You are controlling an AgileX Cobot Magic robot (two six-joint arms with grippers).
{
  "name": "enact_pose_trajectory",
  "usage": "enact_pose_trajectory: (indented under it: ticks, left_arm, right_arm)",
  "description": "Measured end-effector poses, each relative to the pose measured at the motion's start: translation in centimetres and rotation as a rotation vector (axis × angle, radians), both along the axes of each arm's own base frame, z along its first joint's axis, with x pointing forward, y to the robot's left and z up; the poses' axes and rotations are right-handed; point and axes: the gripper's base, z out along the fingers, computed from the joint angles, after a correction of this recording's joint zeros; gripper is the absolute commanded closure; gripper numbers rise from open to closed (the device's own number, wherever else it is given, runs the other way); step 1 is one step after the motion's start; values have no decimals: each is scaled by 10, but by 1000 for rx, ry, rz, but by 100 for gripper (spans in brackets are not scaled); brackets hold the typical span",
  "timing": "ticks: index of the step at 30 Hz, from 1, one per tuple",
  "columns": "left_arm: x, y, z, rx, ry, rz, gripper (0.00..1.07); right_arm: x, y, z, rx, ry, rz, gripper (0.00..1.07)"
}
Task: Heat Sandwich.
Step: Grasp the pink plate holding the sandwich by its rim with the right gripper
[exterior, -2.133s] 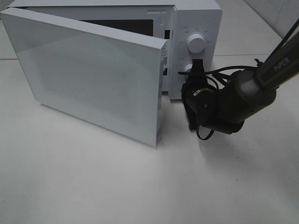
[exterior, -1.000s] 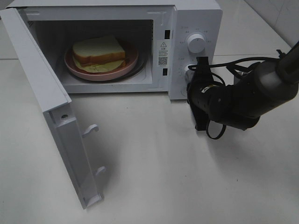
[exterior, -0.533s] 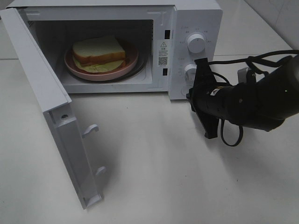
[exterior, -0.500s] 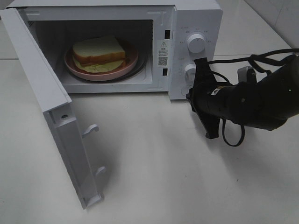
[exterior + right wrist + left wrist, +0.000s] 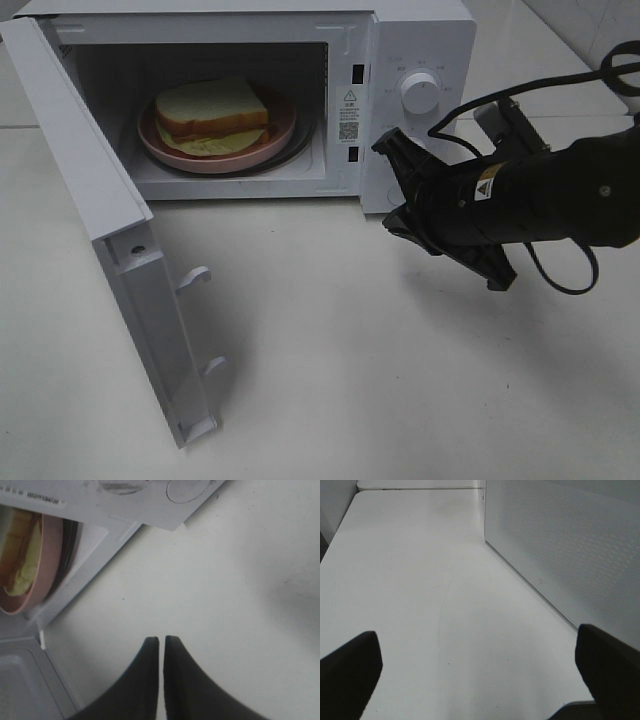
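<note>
The sandwich (image 5: pixel 212 108) lies on a pink plate (image 5: pixel 274 140) inside the white microwave (image 5: pixel 430 40), whose door (image 5: pixel 100 190) stands wide open to the left. In the right wrist view the sandwich (image 5: pixel 20 555) and the plate (image 5: pixel 49 555) show at the edge. My right gripper (image 5: pixel 392 218) hangs low in front of the control panel with its fingers (image 5: pixel 150 670) shut on nothing, over the table by the microwave's front corner. My left gripper (image 5: pixel 480 680) is open and empty, beside the door's outer face (image 5: pixel 570 545); it is out of the exterior view.
The upper knob (image 5: pixel 419 92) shows on the panel; my right arm covers the lower one. Black cables (image 5: pixel 560 80) loop off the right arm. The open door juts forward over the white table (image 5: pixel 330 380).
The door, half closed two seconds ago, now stands wide open. My right gripper has come off the lower knob, turned, and moved left and down in front of the panel.
</note>
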Motion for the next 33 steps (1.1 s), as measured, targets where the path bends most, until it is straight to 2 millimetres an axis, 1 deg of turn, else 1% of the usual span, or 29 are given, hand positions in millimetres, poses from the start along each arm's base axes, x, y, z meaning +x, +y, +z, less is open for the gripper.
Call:
enact_pose_trajectory:
  ticks: [1, 5, 6, 8, 9, 10, 13, 14, 15, 18, 19, 20, 21, 22, 23, 24, 26, 27, 28, 29, 30, 31, 32, 33]
  left_arm:
    - [0, 0, 0, 0, 0, 0, 9]
    - [0, 0, 0, 0, 0, 0, 9]
    - [0, 0, 0, 0, 0, 0, 9]
    - [0, 0, 0, 0, 0, 0, 9]
    - [0, 0, 0, 0, 0, 0, 9]
    - [0, 0, 0, 0, 0, 0, 9]
    - [0, 0, 0, 0, 0, 0, 9]
    - [0, 0, 0, 0, 0, 0, 9]
    - [0, 0, 0, 0, 0, 0, 9]
    - [0, 0, 0, 0, 0, 0, 9]
    - [0, 0, 0, 0, 0, 0, 9]
    - [0, 0, 0, 0, 0, 0, 9]
    - [0, 0, 0, 0, 0, 0, 9]
    - [0, 0, 0, 0, 0, 0, 9]
    - [0, 0, 0, 0, 0, 0, 9]
    - [0, 0, 0, 0, 0, 0, 9]
    - [0, 0, 0, 0, 0, 0, 9]
    - [0, 0, 0, 0, 0, 0, 9]
    - [0, 0, 0, 0, 0, 0, 9]
    - [0, 0, 0, 0, 0, 0, 9]
    - [0, 0, 0, 0, 0, 0, 9]
    - [0, 0, 0, 0, 0, 0, 9]
    - [0, 0, 0, 0, 0, 0, 9]
    - [0, 0, 0, 0, 0, 0, 9]
  right_arm:
    - [-5, -3, 5, -61, 7, 58, 104]
    - [-11, -6, 12, -152, 21, 147, 104]
    - [-13, -6, 16, -213, 39, 210, 104]
    - [-13, -6, 22, -277, 54, 284, 104]
    - [-13, -6, 22, -277, 54, 284, 104]
    - [-13, -5, 26, -335, 68, 356, 104]
    - [-12, -4, 34, -416, 93, 468, 104]
    - [-12, -4, 34, -416, 93, 468, 104]
    - [-11, -3, 39, -468, 103, 549, 104]
    - [-10, -2, 48, -542, 111, 677, 103]
    - [-10, -2, 48, -542, 111, 677, 103]
    - [-10, -2, 53, -589, 107, 766, 102]
    - [-10, -1, 56, -615, 103, 817, 102]
    - [-11, -2, 57, -635, 103, 859, 101]
    - [-11, -2, 57, -635, 103, 859, 101]
    - [-11, -2, 61, -682, 98, 963, 100]
    - [-12, -2, 65, -721, 89, 1059, 99]
    - [-14, -3, 67, -762, 84, 1173, 98]
    - [-14, -3, 67, -762, 84, 1173, 98]
    - [-15, -3, 68, -778, 83, 1222, 97]
    - [-16, -4, 69, -797, 78, 1282, 97]
    - [-18, -5, 70, -833, 60, 1408, 97]
    - [-18, -5, 70, -833, 60, 1408, 97]
    - [-20, -5, 70, -849, 50, 1470, 96]
